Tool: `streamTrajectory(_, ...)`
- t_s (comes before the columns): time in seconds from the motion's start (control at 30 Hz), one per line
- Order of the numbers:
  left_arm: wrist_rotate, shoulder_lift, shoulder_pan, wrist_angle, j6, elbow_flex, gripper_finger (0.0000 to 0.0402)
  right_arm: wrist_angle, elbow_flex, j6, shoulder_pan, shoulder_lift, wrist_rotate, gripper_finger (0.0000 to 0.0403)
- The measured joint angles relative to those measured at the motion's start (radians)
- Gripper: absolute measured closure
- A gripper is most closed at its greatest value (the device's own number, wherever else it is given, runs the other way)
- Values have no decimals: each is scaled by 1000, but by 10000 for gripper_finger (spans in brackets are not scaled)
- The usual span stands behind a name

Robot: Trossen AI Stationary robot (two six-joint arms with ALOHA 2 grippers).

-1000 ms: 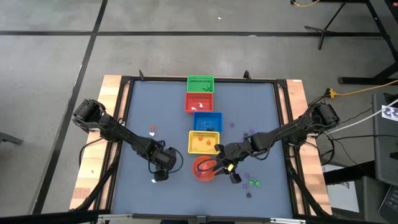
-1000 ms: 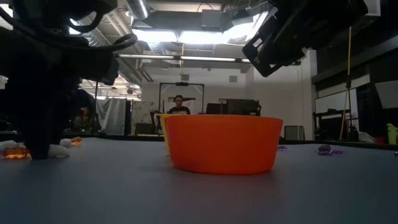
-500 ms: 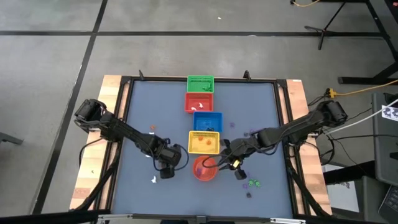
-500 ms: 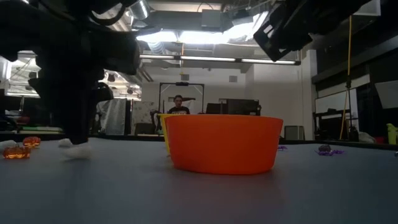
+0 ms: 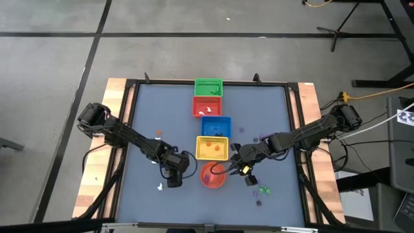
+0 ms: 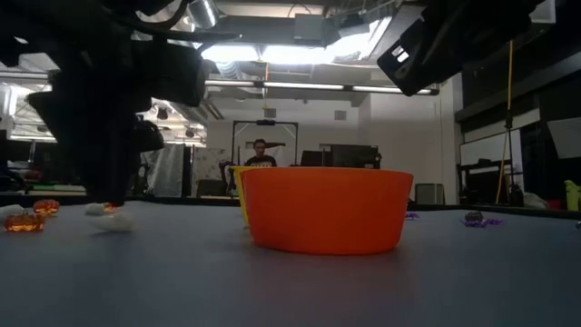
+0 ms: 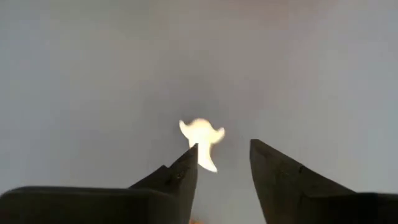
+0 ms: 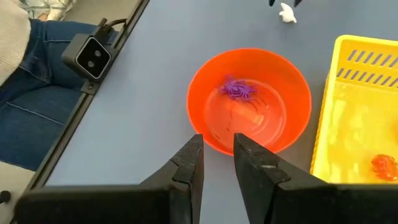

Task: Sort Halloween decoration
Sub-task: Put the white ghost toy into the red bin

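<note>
Trinket (image 7: 202, 138) (white) beyond left gripper (image 7: 224, 163)

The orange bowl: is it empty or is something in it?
Not empty. The right wrist view shows a purple trinket lying inside the bowl.

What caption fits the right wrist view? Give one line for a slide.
Right gripper hovers empty above the orange bowl holding a purple trinket, yellow basket alongside.
</note>
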Motion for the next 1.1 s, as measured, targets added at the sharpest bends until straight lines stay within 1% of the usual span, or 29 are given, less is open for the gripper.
streamTrajectory(0.13,-70,-1,0,7,1,0,239,0,0,-13,1,0,0,317)
streamTrajectory(0.27,-78,-1,-5,8,21,0,232,0,0,-23,1,0,0,317)
streamTrajectory(0.47,-87,16,-39,13,78,0,231,0,0,-23,1,0,0,317)
streamTrajectory(0.63,-140,59,-53,30,80,1,231,1,0,-23,1,0,0,317)
streamTrajectory(0.87,-162,66,-53,24,80,1,232,0,0,-23,1,1,1,317)
streamTrajectory(1.1,-163,66,-51,28,80,-6,251,0,0,-23,1,1,1,317)
